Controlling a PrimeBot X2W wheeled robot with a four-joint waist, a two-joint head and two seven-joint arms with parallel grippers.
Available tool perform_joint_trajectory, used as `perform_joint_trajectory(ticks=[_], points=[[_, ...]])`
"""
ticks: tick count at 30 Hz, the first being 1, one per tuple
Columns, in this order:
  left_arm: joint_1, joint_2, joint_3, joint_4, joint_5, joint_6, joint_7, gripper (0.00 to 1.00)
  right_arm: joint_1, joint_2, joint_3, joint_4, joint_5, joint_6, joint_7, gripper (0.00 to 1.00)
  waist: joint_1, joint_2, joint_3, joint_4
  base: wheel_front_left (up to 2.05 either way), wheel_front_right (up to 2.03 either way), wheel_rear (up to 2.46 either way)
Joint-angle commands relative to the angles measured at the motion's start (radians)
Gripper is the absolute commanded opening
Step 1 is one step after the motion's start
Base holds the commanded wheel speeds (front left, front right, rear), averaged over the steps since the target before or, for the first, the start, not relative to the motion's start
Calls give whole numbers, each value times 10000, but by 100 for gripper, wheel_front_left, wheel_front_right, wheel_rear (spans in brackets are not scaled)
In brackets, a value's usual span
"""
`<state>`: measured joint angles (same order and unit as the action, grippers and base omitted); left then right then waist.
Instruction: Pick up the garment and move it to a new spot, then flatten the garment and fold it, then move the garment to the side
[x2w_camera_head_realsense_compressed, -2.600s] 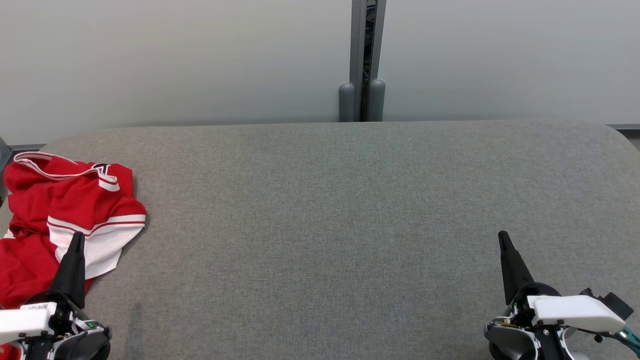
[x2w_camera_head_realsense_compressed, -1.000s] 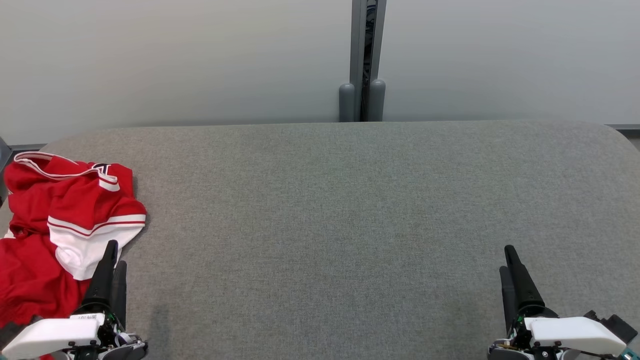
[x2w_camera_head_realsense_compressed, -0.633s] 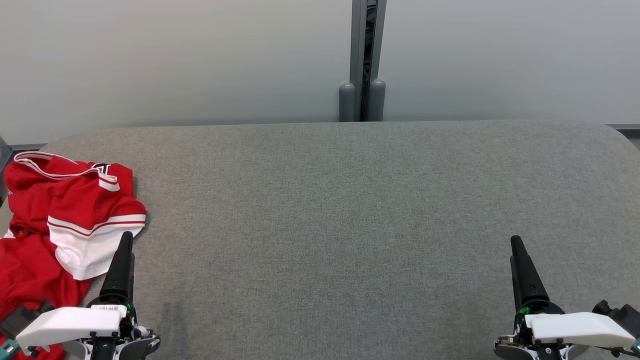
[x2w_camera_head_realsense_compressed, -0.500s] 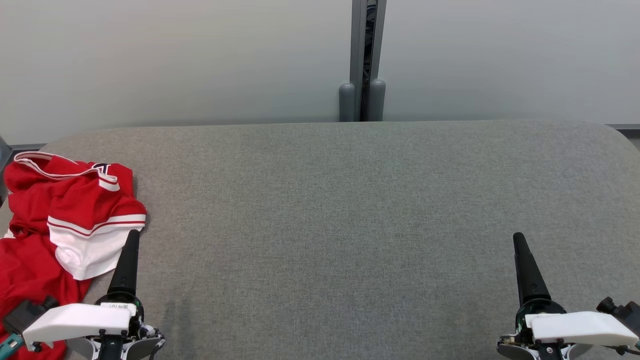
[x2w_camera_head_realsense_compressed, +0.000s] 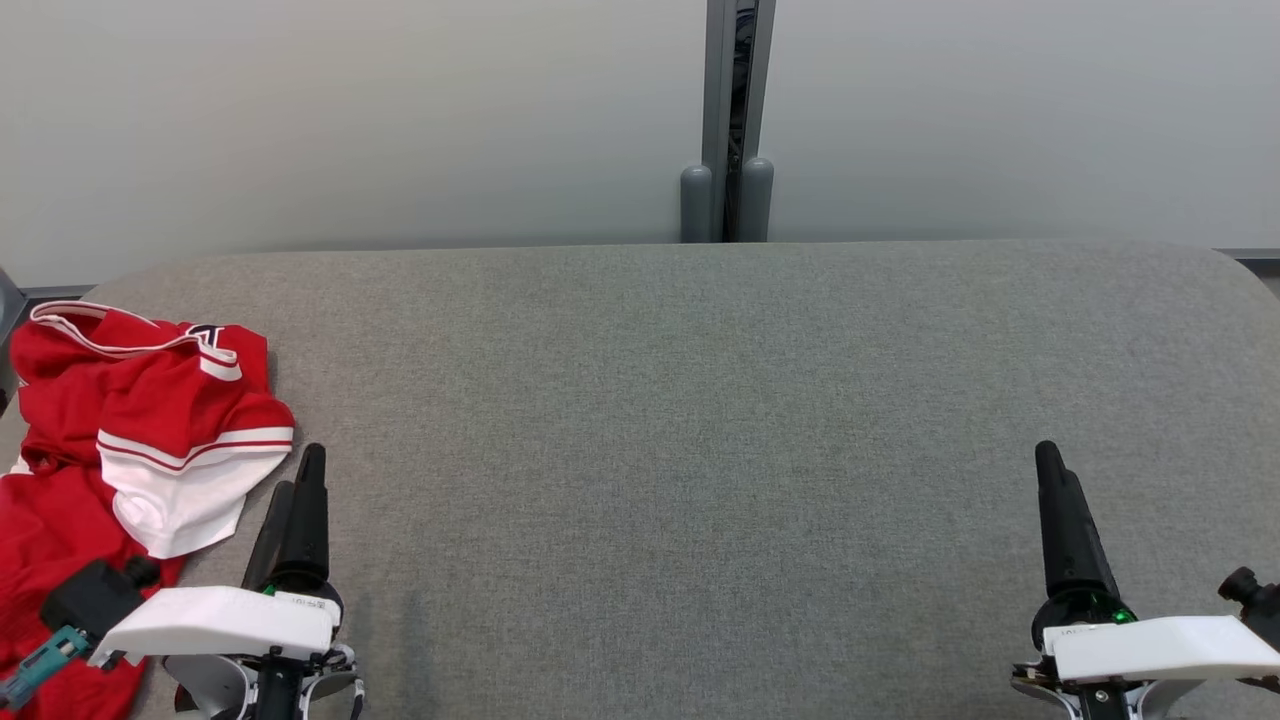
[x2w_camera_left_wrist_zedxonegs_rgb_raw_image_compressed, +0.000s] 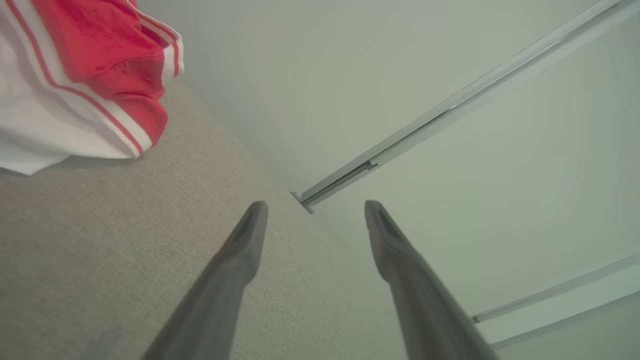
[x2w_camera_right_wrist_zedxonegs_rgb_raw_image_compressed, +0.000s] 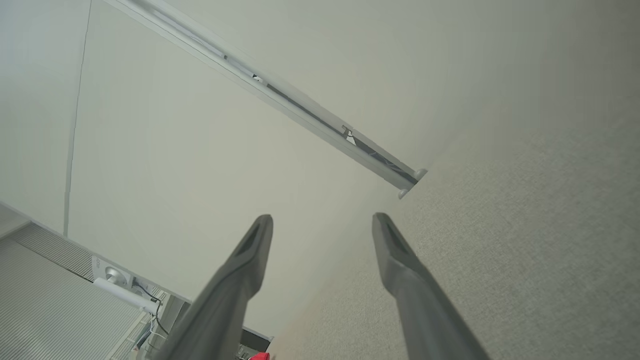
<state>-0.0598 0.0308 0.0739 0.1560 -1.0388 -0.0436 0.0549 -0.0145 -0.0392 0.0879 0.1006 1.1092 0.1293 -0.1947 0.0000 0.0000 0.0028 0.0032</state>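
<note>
Item under inspection: a crumpled red fabric garment (x2w_camera_head_realsense_compressed: 130, 400) with white panels and red-and-white striped trim. It lies bunched at the far left end of the grey woven, round-cornered surface (x2w_camera_head_realsense_compressed: 700, 400), and its lower folds run off the left edge of the head view. A white panel with striped border faces up on its right side; the left wrist view shows that panel (x2w_camera_left_wrist_zedxonegs_rgb_raw_image_compressed: 75, 60) resting flat on the cloth.

Left hand (x2w_camera_head_realsense_compressed: 300, 472): released, dark fingers spread with a clear gap, grasping nothing, low over the surface just beside the garment's right edge and apart from it.

Right hand (x2w_camera_head_realsense_compressed: 1055, 470): released likewise, fingers parted, grasping nothing, well apart from the garment at the right end of the surface.

Beyond the surface stands a pale grey panelled wall (x2w_camera_head_realsense_compressed: 400, 120) with a vertical grey post (x2w_camera_head_realsense_compressed: 727, 120) at its middle
</note>
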Motion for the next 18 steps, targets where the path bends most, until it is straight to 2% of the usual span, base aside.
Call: perform_joint_trajectory(ticks=[1, 18], points=[[-82, 117, -126, -191, 441, 46, -141, 100, -70, -69, -50, -245, -440, 9, -70, 100, 0, 0, 0, 4, 0, 0, 0], [30, 152, -828, -352, 4027, 381, -1005, 100, 30, -92, -123, -798, -3887, 13, -252, 100, 0, 0, 27, 40, 0, 0, 0]])
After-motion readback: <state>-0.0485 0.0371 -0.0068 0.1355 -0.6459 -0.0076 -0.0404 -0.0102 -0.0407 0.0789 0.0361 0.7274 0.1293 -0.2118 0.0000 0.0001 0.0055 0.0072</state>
